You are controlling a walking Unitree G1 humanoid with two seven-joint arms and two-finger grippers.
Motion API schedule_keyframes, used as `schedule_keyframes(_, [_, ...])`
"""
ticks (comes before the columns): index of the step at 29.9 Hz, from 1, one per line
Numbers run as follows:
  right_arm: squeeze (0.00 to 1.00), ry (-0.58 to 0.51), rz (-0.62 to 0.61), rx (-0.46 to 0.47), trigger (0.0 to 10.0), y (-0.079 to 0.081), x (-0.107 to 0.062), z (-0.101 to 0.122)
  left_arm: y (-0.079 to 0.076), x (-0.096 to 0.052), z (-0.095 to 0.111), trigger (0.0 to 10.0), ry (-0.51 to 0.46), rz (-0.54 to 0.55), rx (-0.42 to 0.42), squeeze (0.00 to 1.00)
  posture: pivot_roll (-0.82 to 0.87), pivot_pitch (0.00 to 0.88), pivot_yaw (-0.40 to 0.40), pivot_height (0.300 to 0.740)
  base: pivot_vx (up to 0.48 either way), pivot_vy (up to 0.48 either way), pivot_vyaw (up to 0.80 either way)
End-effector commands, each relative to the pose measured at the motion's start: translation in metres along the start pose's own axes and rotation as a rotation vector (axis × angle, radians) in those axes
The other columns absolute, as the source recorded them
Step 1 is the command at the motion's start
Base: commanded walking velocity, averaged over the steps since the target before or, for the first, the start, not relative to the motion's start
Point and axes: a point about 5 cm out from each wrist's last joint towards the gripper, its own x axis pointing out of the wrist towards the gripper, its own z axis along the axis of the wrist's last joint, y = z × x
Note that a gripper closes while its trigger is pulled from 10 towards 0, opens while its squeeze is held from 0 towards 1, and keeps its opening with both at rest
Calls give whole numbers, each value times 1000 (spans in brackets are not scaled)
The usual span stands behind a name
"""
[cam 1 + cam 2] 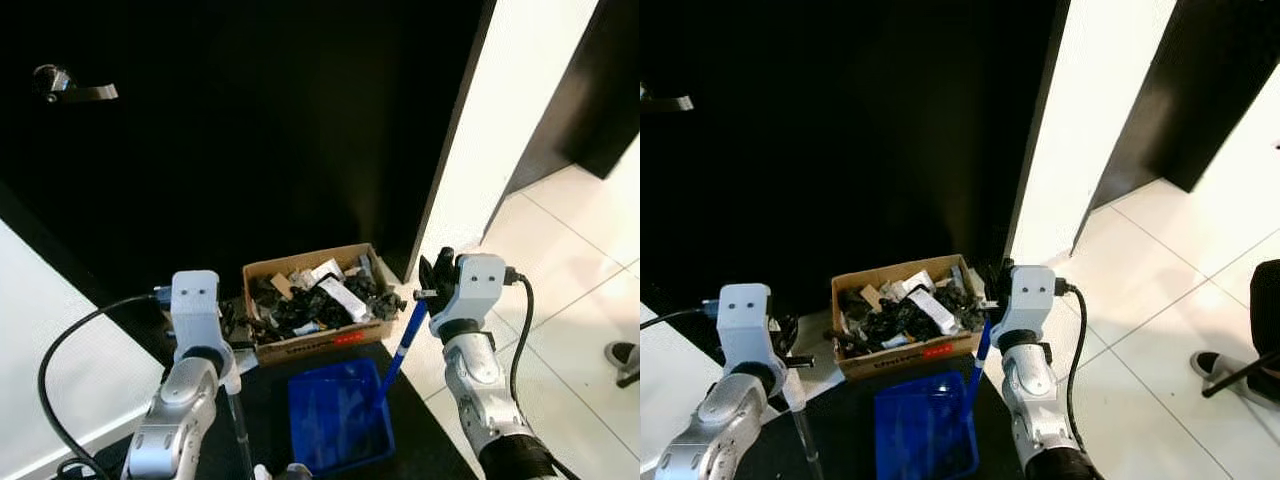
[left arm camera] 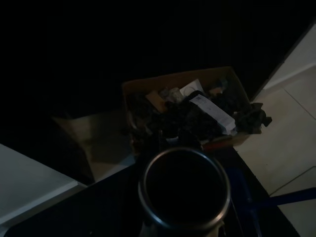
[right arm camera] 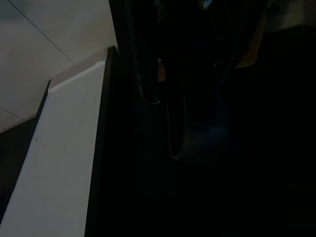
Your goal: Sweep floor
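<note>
Left eye view: cardboard box (image 1: 318, 345) holds dark scraps (image 1: 310, 298).

White tiled floor (image 1: 560, 300). Resting on it: open cardboard box (image 1: 318, 345) filled with dark scraps; blue dustpan (image 1: 338, 420) just in front, on dark mat (image 1: 430, 440).

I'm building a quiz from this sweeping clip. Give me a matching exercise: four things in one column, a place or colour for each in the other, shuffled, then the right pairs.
Things:
1. dustpan
2. cardboard box
3. door handle
4. shoe

Place or colour:
A. on the dark door, upper left of the head view
B. blue, on the floor between the robot's arms
C. on the white tiles at the far right edge
D. brown, full of dark scraps, just beyond the dustpan

Pairs: 1-B, 2-D, 3-A, 4-C
</note>
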Motion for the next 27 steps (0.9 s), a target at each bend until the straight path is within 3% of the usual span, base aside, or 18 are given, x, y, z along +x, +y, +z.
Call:
schedule_keyframes(1, [0,-6,-3,0,10000,-1,-3,-3,0,0,-2,10000,-1,4,22,0,82,138,25,740,0,0,0])
schedule_keyframes(13, [0,42,-45,-62,10000,-10,-6,-13,-7,10,-5,10000,-12,-31,-3,0,55,106,25,740,0,0,0])
schedule_keyframes(21, [0,63,-66,-79,10000,-17,-13,-20,-11,15,-6,10000,-9,-59,31,0,40,103,47,740,0,0,0])
schedule_keyframes(24, [0,25,-67,-166,10000,-21,-16,-18,-10,17,-6,10000,-47,-54,13,0,37,93,54,740,0,0,0])
schedule_keyframes(27, [0,-17,-139,-187,10000,-30,-15,-11,-8,20,1,10000,-95,-43,-10,0,28,93,52,740,0,0,0])
